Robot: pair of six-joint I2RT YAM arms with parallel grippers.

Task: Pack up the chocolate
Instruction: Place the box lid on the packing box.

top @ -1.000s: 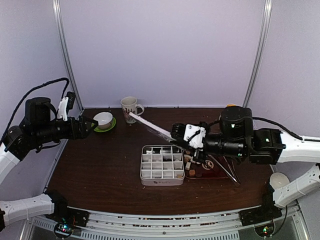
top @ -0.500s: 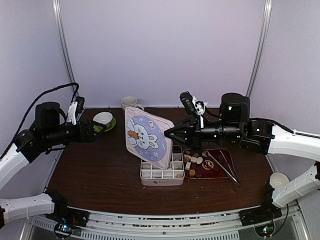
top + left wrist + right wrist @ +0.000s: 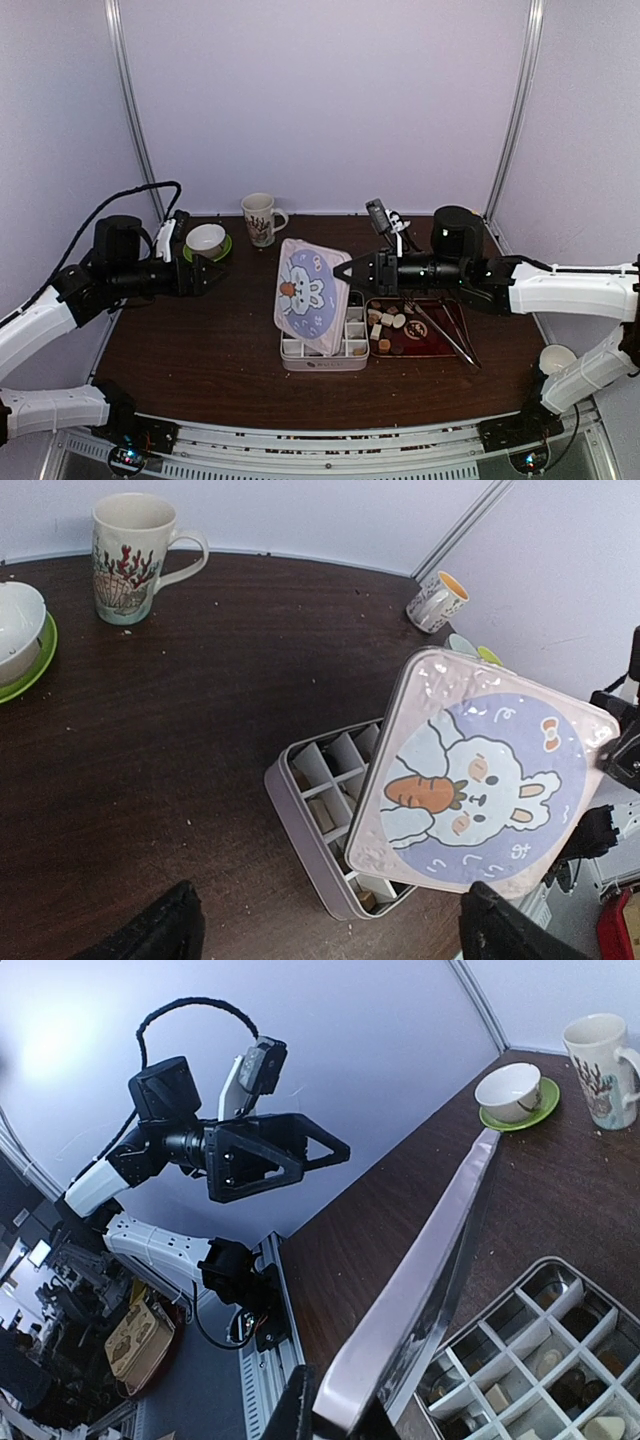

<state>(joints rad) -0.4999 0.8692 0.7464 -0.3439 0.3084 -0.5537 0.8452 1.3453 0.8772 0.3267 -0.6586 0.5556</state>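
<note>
A grey divided tin (image 3: 322,350) stands mid-table with a few chocolate pieces (image 3: 330,816) in its cells. More chocolate pieces (image 3: 392,326), tan, cream and dark, lie on a red tray (image 3: 432,347) to its right. My right gripper (image 3: 346,271) is shut on the rim of the tin's lid (image 3: 311,295), a rounded square with a rabbit and carrot picture. It holds the lid tilted above the tin, and the lid hides the upper cells. The right wrist view shows the lid edge-on (image 3: 420,1280) over the tin (image 3: 530,1352). My left gripper (image 3: 207,275) is open and empty, left of the tin.
Metal tongs (image 3: 447,337) lie on the red tray. A patterned mug (image 3: 261,217) and a white bowl on a green saucer (image 3: 207,241) stand at the back left. A small cup (image 3: 437,600) stands at the back right, and a white cup (image 3: 557,358) sits off the table's right edge.
My right gripper turned the lid from on edge to a face-up tilt, then lowered it closer over the tin. My left gripper moved right, toward the tin.
</note>
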